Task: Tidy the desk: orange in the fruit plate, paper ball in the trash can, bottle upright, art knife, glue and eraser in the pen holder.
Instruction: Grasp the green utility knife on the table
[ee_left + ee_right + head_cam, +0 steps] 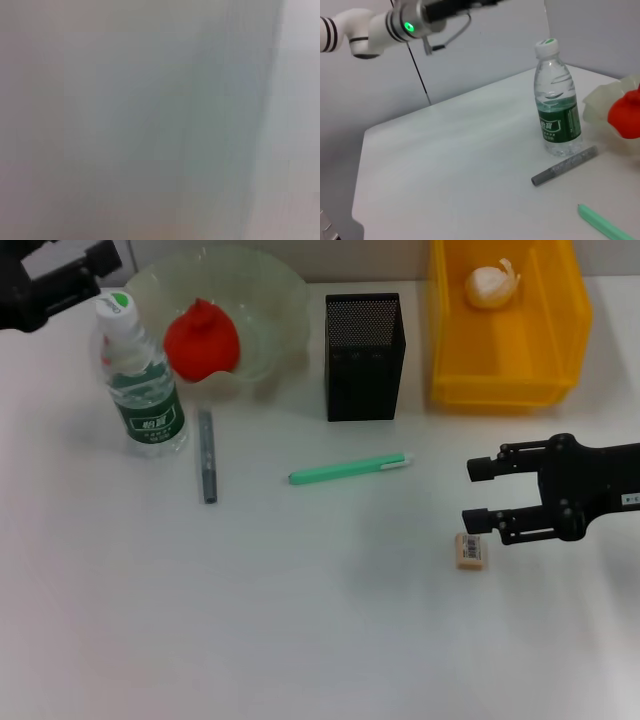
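I have the right pincer (479, 496) low over the white bench (300, 640), its two black fingers spread wide and pointing toward my left. The eraser (471, 551) lies flat just beside the lower finger, apart from it, with bare bench on its other sides.

The left pincer (60, 280) sits up at the far left corner, above and just behind the bottle (143, 380); its fingers are wide apart, and its own wrist camera gives me only a grey blur.

The bottle stands upright near the left edge, cap on. Just beside it on the right a grey pen-like stick (207, 455) lies flat, pointing away from me. A green pen-like tool (350, 470) lies near the middle, in open bench between the stick and the right pincer.

Along the far edge, the orange (201, 340) rests in the fruit plate (280, 300), the black mesh pen holder (364, 356) stands upright next to it, and the paper ball (492, 285) lies inside the yellow trash can (500, 380). The whole near half of the bench is open.
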You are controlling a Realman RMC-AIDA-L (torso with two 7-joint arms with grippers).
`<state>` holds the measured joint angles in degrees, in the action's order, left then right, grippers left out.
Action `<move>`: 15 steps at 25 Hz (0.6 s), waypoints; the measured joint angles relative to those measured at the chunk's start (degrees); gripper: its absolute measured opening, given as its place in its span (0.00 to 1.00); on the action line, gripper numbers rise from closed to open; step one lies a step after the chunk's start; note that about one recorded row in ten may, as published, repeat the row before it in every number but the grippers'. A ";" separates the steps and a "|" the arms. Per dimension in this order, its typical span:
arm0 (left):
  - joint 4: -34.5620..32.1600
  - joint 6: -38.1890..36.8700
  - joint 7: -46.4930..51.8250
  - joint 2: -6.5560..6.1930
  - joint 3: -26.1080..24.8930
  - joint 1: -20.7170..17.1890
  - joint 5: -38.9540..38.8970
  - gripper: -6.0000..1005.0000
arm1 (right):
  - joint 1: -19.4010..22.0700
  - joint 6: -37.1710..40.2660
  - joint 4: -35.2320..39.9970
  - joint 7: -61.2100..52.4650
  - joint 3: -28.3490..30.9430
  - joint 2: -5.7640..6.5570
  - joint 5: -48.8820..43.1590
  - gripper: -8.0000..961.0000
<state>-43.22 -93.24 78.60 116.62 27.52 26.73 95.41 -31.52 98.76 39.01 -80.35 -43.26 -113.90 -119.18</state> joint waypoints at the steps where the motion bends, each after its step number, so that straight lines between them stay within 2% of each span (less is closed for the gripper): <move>1: -0.57 -2.84 1.83 -0.41 0.01 -0.05 -0.09 0.85 | 0.00 0.00 0.00 0.00 0.00 0.00 0.00 0.74; 2: -0.91 -4.94 3.18 -0.68 0.03 -0.05 -0.12 0.85 | -0.09 0.00 0.07 -0.19 0.03 0.00 0.00 0.74; 3: -1.19 -10.81 6.15 -1.52 0.35 0.07 0.08 0.85 | -0.22 0.01 0.11 -0.36 0.03 0.00 0.00 0.74; 6: -1.06 -14.20 7.45 -2.07 1.88 0.10 0.68 0.84 | -0.36 0.00 0.14 -0.37 0.20 0.00 0.00 0.74; 7: -0.90 -15.43 7.87 -2.29 3.47 -0.04 0.94 0.84 | -0.46 0.00 0.17 -0.38 0.40 0.01 0.00 0.74; 8: 0.07 -16.22 7.71 -2.56 8.50 -0.80 1.24 0.84 | -0.71 0.01 0.19 -0.46 0.75 0.00 0.00 0.74; 9: 0.07 -16.22 7.71 -2.56 8.50 -0.80 1.24 0.84 | -0.71 0.01 0.19 -0.46 0.75 0.00 0.00 0.74; 12: 3.10 -15.92 5.39 -2.60 14.27 -1.72 2.24 0.85 | -1.33 0.02 0.19 -0.95 0.81 0.00 0.02 0.74; 15: 6.75 -15.48 1.78 -2.21 15.26 -1.85 4.59 0.85 | -2.64 0.06 0.39 -2.21 0.80 0.45 0.05 0.74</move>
<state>-36.47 -108.72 80.38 114.41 42.78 24.88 100.00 -34.15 98.82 39.40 -82.56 -42.46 -113.45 -119.14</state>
